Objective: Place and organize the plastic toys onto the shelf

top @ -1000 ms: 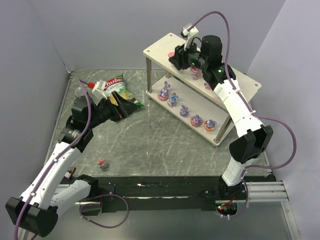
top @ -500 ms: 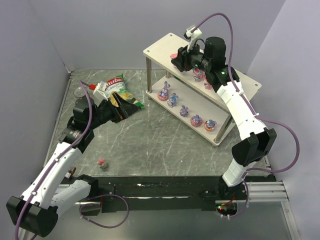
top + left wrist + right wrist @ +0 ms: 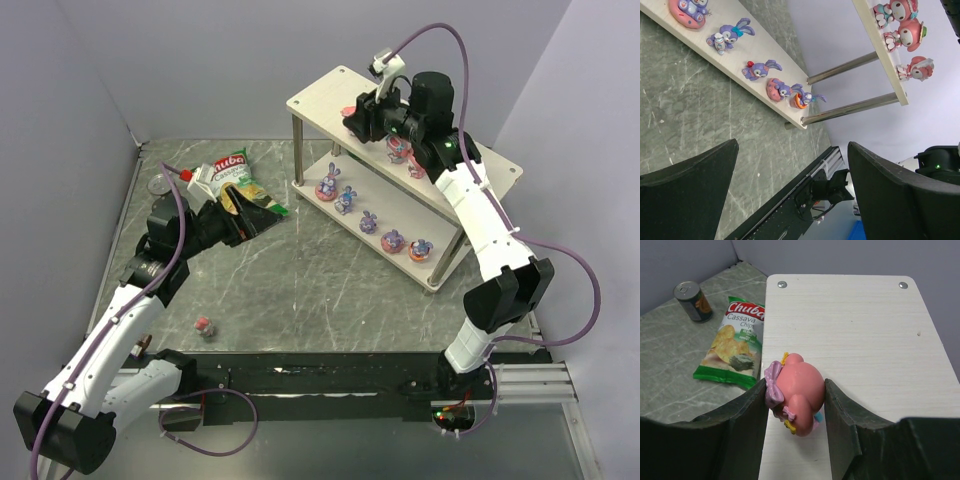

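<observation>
Right wrist view: the right fingers [image 3: 742,425] clamp a pink toy [image 3: 799,385] between them, its long axis roughly along the fingers, over the top board of the shelf [image 3: 855,325], with the arm stretched far forward. The left fingers [image 3: 687,182] gape wide and empty. A stray toy [image 3: 204,326] lies on the surface [image 3: 320,285] behind them, toward the left arm's base.

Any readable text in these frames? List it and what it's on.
"Chub": green chip bag, brand, end hidden by the shelf.
"Cassava" / "Chip": same bag, below; end also hidden.
Bag's smaller print: blurred.
Can label: unreadable.
</observation>
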`<state>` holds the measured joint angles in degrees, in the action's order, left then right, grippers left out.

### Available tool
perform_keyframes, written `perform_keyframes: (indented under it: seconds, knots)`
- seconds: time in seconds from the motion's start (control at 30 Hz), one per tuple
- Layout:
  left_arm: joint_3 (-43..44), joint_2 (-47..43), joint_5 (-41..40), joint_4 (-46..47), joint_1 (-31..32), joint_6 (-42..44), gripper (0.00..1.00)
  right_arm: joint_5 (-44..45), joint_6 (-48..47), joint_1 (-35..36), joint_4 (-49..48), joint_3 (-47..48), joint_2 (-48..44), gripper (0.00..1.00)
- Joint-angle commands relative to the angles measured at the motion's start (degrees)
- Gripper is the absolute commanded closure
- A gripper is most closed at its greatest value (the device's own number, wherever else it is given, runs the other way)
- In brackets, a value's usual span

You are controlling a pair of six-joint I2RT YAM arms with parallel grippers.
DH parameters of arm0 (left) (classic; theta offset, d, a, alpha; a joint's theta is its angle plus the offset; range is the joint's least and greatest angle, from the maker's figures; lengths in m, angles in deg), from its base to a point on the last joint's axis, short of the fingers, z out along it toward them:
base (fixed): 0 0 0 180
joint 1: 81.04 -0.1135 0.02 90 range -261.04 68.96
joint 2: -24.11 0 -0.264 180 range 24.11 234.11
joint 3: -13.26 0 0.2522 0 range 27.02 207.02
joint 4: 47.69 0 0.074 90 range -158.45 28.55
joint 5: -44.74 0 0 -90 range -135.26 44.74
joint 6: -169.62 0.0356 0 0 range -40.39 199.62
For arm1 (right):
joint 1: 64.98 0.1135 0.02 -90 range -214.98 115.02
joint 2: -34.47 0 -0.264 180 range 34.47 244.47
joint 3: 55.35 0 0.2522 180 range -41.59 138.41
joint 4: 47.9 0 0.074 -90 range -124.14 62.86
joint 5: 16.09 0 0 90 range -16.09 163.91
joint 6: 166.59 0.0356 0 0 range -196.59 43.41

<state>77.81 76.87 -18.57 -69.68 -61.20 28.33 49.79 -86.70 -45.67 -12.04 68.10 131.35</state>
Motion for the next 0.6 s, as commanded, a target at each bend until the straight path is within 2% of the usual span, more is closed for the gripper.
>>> perform_keyframes:
  seconds: [0.0,0.57]
  knots:
    - [-0.2,-0.9,0.6,2.3,-0.2,-0.7,0.04,-0.8,0.0,-0.6,-1.2,3.2,-1.0,0.65]
    - [0.2,-0.3,0.6,2.1,-0.2,-0.2,0.04,-1.2,-0.4,-0.7,-2.3,2.2,-0.6,0.53]
